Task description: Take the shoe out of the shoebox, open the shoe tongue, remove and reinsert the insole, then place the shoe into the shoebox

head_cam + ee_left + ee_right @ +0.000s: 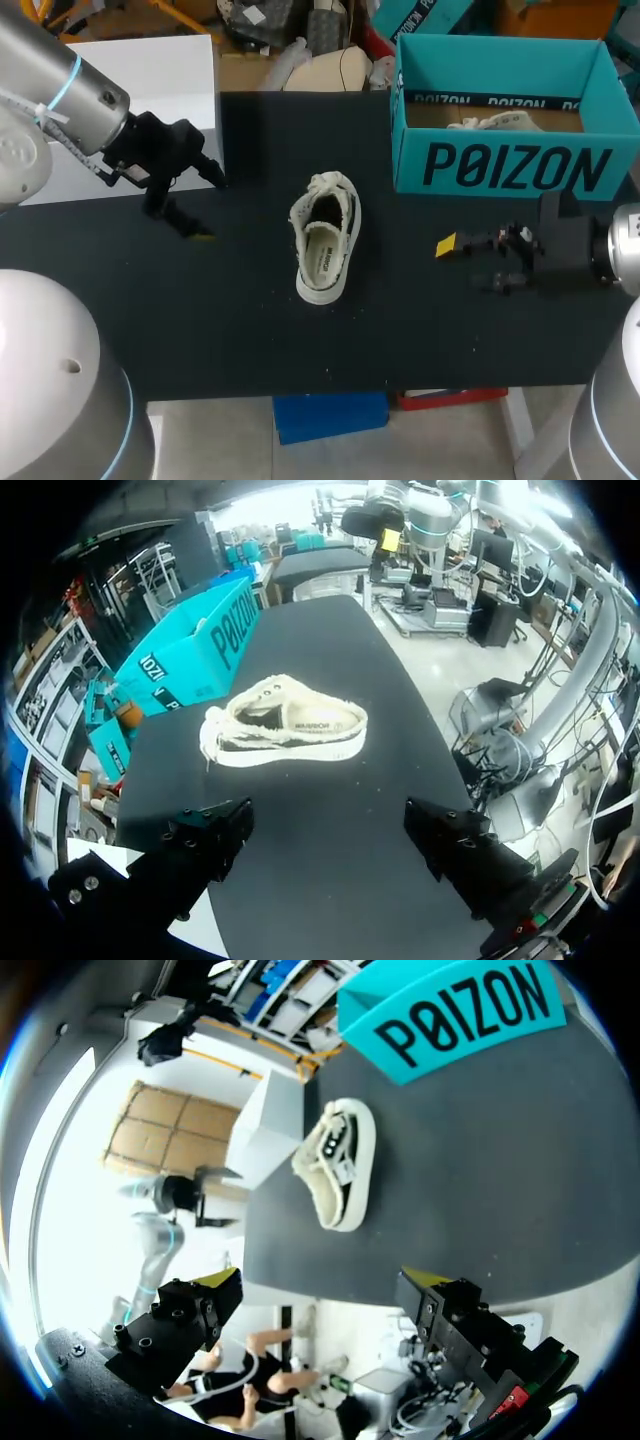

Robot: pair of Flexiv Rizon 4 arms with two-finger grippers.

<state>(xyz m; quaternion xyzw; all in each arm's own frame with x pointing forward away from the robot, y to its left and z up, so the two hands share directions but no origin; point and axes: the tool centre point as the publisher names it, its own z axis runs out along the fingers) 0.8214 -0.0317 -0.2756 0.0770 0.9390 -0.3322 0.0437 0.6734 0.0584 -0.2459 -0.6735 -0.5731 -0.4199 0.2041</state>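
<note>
A cream low-top shoe (pixel 325 240) lies on its sole in the middle of the black table (pixel 420 330), its white insole (pixel 322 256) showing inside. The teal shoebox (pixel 510 160) stands open at the back right with a second pale shoe (pixel 495 122) in it. My left gripper (pixel 205 205) hangs left of the shoe, open and empty. Its wrist view has the shoe (pixel 285 730) ahead of the open fingers (pixel 215 830) and the box (pixel 190 650) beyond. My right gripper (pixel 465 265) is open in front of the box. Ahead of it lie the shoe (pixel 340 1165) and box (pixel 460 1010).
A white box (pixel 150 80) stands at the back left, behind my left arm, and shows past the shoe as the white box (pixel 265 1125) in the right wrist view. Bare black table surface lies in front of the shoe.
</note>
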